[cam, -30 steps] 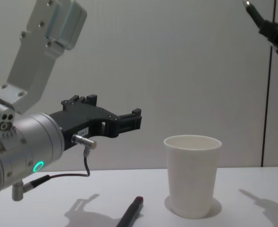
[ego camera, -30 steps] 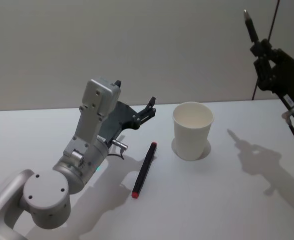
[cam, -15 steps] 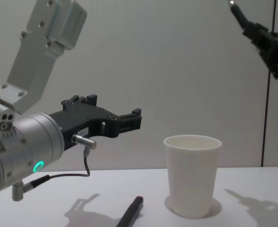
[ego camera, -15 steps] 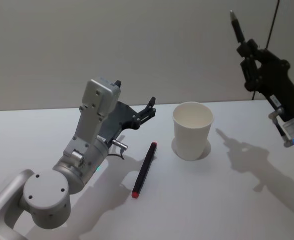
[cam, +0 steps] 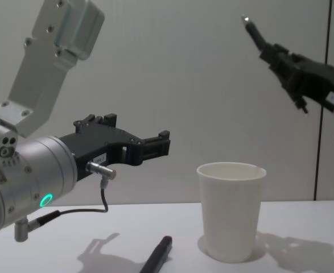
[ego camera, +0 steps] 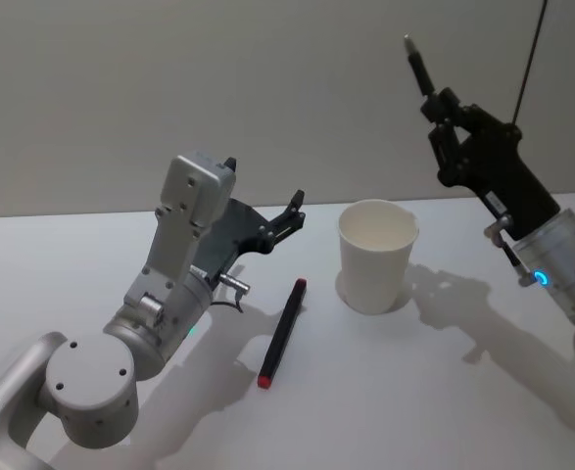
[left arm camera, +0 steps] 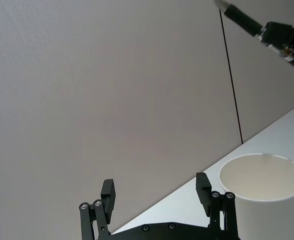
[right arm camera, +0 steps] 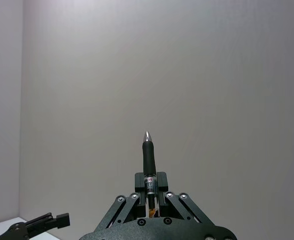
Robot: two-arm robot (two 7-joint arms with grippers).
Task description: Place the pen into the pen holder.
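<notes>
White paper, rolled rim: the pen holder (ego camera: 376,257) stands toward the far edge of the table (ego camera: 444,411), and now the action comes to it. We watch the right gripper (ego camera: 444,110) swing in from the table's right side over this last second. It now hangs high, just right of the cup's rim, where a moment ago it was well out to the side. Its fingers are clamped on the black pen (ego camera: 419,65), silver tip pointing up and leaning left. We judge the carry nearly done, but the pen is not yet over the mouth. The arm must come further across and bring the pen's lower end down. The forearm slopes up from the right edge, wrist cocked high. The left gripper (left arm camera: 156,187) hovers parked left of the cup, jaws spread wide, holding nothing. A second, red-capped pen (ego camera: 282,333) lies flat on the table between that arm and the cup, untouched.
</notes>
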